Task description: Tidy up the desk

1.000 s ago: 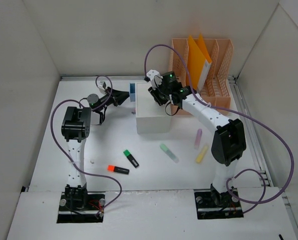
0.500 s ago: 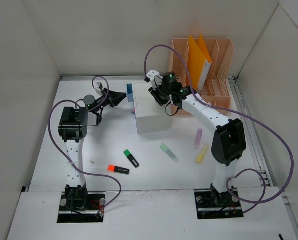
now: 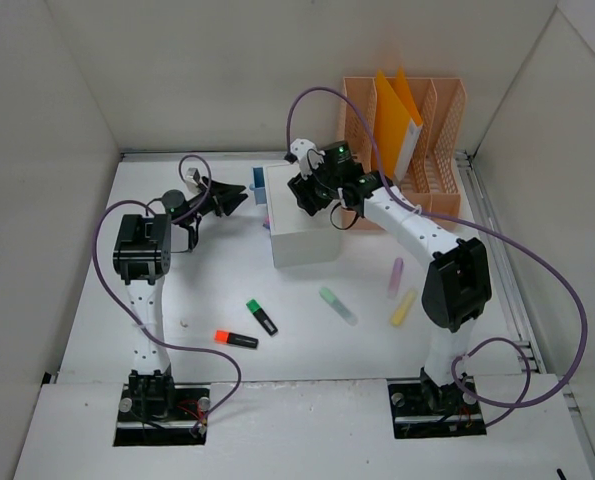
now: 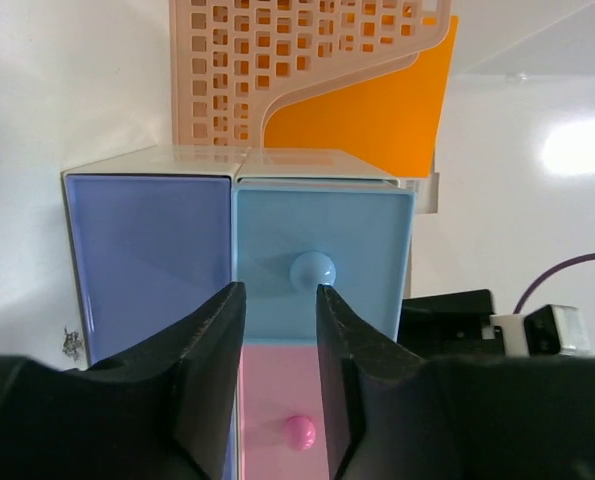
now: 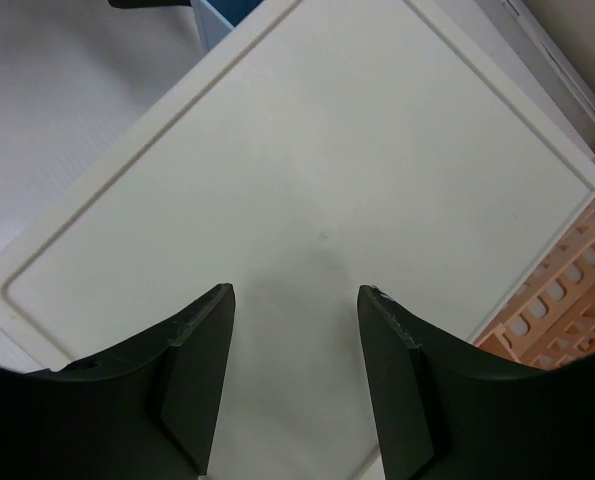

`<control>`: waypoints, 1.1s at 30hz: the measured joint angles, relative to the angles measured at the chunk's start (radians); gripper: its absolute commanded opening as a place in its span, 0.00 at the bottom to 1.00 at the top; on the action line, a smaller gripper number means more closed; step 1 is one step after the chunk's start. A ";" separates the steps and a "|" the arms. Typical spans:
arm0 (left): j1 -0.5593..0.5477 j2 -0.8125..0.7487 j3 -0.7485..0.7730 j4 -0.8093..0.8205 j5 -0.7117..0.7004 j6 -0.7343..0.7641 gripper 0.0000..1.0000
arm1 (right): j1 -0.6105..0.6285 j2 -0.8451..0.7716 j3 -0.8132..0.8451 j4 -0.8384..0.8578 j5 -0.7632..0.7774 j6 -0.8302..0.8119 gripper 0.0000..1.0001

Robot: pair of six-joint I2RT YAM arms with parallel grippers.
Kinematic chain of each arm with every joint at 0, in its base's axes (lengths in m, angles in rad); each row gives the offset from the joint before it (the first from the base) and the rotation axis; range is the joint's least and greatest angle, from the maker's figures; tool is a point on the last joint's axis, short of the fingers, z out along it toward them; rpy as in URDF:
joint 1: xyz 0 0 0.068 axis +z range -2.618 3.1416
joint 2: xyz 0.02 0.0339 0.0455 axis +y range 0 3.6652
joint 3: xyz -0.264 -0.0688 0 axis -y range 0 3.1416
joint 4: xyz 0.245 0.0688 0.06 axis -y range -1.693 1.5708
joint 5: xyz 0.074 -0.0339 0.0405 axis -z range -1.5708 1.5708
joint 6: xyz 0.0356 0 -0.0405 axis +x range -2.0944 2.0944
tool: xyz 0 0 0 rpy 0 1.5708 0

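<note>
Step, likely: drawer work on box [image 3: 302,235]. Left gripper [image 4: 280,296] part open, empty; blue knob [image 4: 312,271] just ahead of its tips. Right gripper [image 5: 295,300] wider, empty, just over box top. Surface [image 3: 217,290] lies below both. Next: you pinch knob squarely, pull straight, right steadying box.

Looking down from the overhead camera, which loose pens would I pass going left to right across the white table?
Orange-capped marker → green-capped marker → pale green highlighter. The purple highlighter and yellow highlighter beyond overlap, so their order is unclear.
</note>
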 measured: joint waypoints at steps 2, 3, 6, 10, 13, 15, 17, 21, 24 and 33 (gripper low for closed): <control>-0.003 0.000 0.000 -0.003 0.003 0.000 0.37 | 0.007 0.000 0.012 0.001 -0.013 -0.001 0.50; -0.003 0.000 0.000 -0.003 0.003 0.001 0.37 | 0.011 0.000 0.018 0.001 -0.019 -0.002 0.50; -0.004 0.000 0.000 -0.005 0.003 0.001 0.38 | 0.028 0.000 0.030 0.002 -0.022 -0.006 0.50; -0.004 0.000 0.000 -0.005 0.003 0.002 0.36 | 0.045 0.000 0.035 0.002 -0.021 -0.015 0.50; -0.007 0.000 0.008 -0.008 0.004 0.004 0.34 | 0.052 0.000 0.035 0.001 -0.017 -0.023 0.50; -0.009 0.000 0.023 -0.010 0.005 0.007 0.34 | 0.055 0.001 0.035 0.001 -0.012 -0.026 0.50; -0.012 0.000 0.044 -0.009 0.004 0.010 0.34 | 0.057 0.003 0.035 0.002 -0.002 -0.027 0.50; -0.018 0.000 0.079 -0.009 0.007 0.019 0.34 | 0.056 0.013 0.035 0.000 0.017 -0.031 0.50; -0.025 0.000 0.089 -0.013 0.011 0.030 0.34 | 0.056 0.019 0.035 0.002 0.028 -0.034 0.50; -0.036 0.000 0.090 -0.036 0.031 0.059 0.37 | 0.056 0.029 0.035 0.001 0.067 -0.044 0.50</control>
